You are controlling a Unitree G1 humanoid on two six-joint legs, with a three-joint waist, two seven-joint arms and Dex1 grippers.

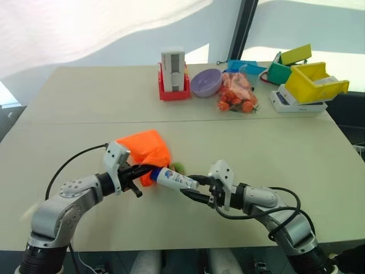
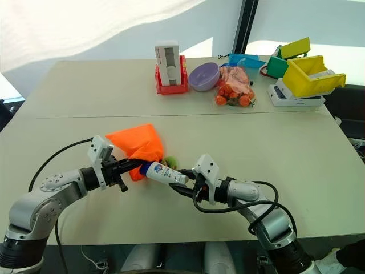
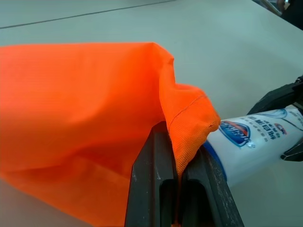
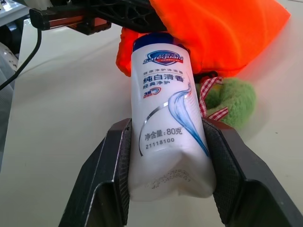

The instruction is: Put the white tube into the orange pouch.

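Note:
The orange pouch (image 1: 145, 147) hangs lifted off the table at front left. My left gripper (image 1: 147, 168) is shut on the hem of its mouth, and the left wrist view shows the fabric pinched between the fingers (image 3: 151, 179). The white tube (image 1: 175, 179) lies nearly level in my right gripper (image 1: 187, 184), which is shut on its crimped tail end. Its blue cap end touches the pouch's mouth edge, partly under an orange fold (image 4: 222, 33). A fuzzy green ball (image 4: 234, 101) lies on the table just beside the tube.
At the far side stand a grey-white box in a red base (image 1: 173, 71), a purple bowl (image 1: 206, 82) and a clear bag of orange-red items (image 1: 236, 91). Yellow (image 1: 312, 83) and green (image 1: 285, 65) bins sit at far right. The beige table (image 1: 274, 142) spreads between.

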